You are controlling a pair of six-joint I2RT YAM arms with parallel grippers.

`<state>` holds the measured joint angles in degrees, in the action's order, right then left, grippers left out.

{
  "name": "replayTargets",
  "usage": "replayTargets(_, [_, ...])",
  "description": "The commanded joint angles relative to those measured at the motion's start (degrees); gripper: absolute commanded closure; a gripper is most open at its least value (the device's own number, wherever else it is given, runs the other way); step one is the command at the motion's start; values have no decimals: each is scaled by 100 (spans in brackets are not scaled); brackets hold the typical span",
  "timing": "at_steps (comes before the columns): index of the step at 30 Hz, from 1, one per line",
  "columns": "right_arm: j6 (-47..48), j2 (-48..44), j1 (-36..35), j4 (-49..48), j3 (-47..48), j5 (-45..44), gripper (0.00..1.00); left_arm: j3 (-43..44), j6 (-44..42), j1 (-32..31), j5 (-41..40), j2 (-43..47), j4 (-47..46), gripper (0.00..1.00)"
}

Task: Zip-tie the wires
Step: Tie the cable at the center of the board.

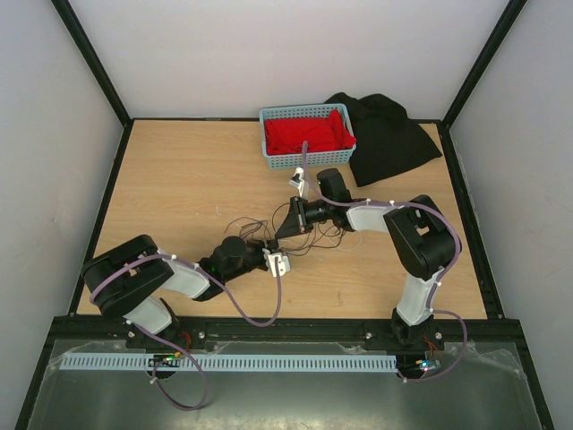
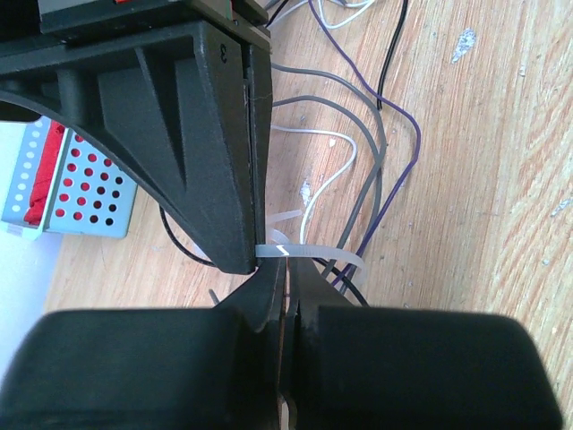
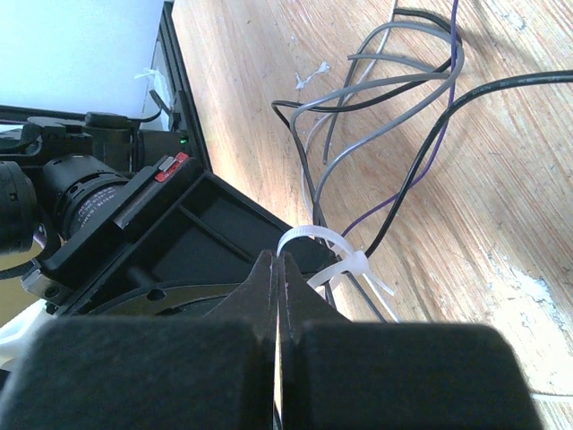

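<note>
The wires (image 1: 246, 224) lie in thin loops at mid-table; black, grey, white and purple strands (image 2: 380, 152) show close up. A white zip tie (image 3: 333, 244) is looped round the bundle (image 3: 394, 134), its head (image 3: 355, 263) on the right. My right gripper (image 3: 278, 258) is shut on the tie's strip, which rises from its tips. My left gripper (image 2: 287, 269) is shut, tip to tip with the right gripper's fingers (image 2: 224, 179). The zip tie (image 2: 327, 255) crosses just past the left tips; I cannot tell whether they pinch it. From above, both grippers (image 1: 267, 247) (image 1: 279, 231) meet over the wires.
A blue basket (image 1: 269, 134) holding red cloth (image 1: 309, 134) stands at the back of the table, with a black cloth (image 1: 385, 134) on its right. The right arm's elbow (image 1: 421, 233) rises at the right. Black frame rails (image 1: 98, 197) edge the wooden table (image 1: 179, 179).
</note>
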<state>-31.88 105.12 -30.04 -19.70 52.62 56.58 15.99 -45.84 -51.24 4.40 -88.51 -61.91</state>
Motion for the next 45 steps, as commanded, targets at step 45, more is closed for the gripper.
replayTargets(45, [1348, -815, 73, 1503, -44, -387, 61, -39, 984, 600, 559, 98, -498, 100])
